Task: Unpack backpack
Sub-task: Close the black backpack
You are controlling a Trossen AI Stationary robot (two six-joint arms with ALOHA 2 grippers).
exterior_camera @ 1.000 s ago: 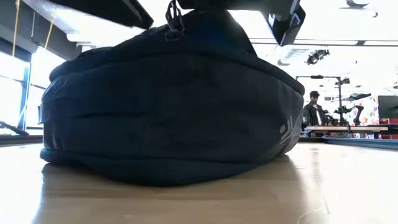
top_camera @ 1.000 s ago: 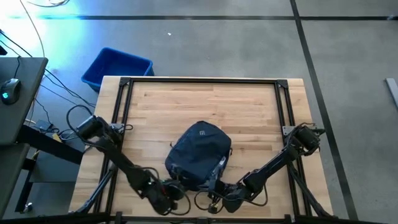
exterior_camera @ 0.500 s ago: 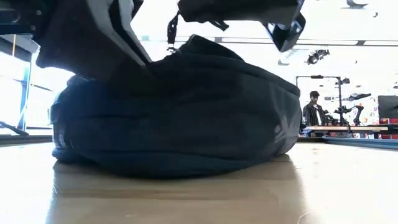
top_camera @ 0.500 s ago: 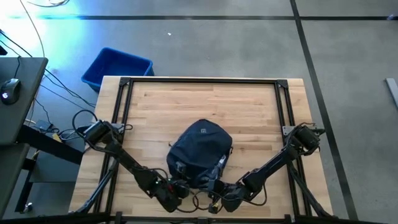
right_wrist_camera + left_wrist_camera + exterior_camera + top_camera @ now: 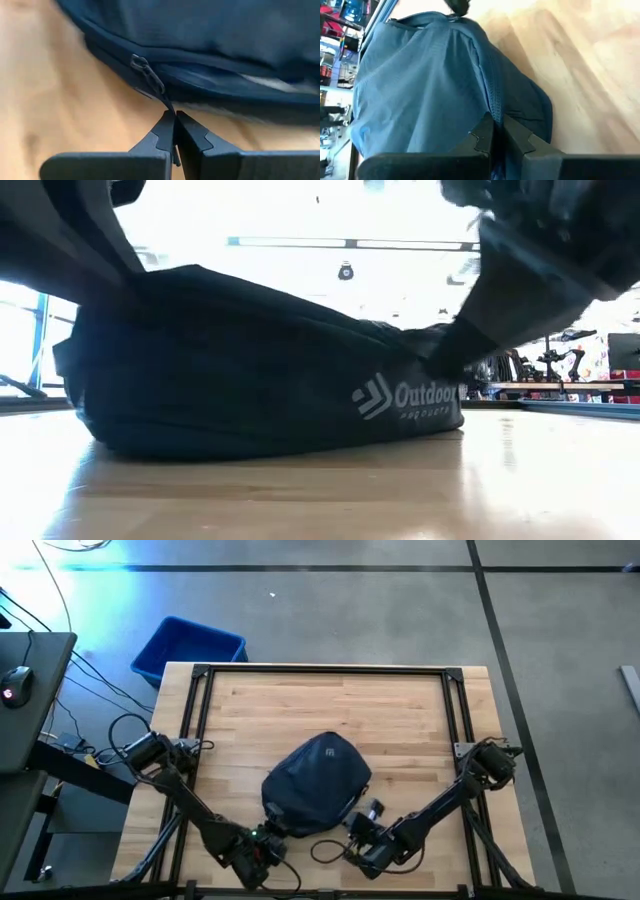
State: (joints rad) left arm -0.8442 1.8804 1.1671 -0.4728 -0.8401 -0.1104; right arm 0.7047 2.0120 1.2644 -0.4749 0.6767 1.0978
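Both arms reach in low from the table's (image 5: 400, 700) near corners toward the backpack (image 5: 315, 780), which lies partly unzipped near the middle of the front edge. The left gripper (image 5: 498, 131) pinches a fold of its fabric; the right gripper (image 5: 175, 127) pinches the zipper pull (image 5: 150, 80). Since a second ago the left fingers have closed and the backpack has turned, its logo (image 5: 405, 397) now facing the low camera. A blue bin (image 5: 188, 648) sits on the floor beyond the far left corner.
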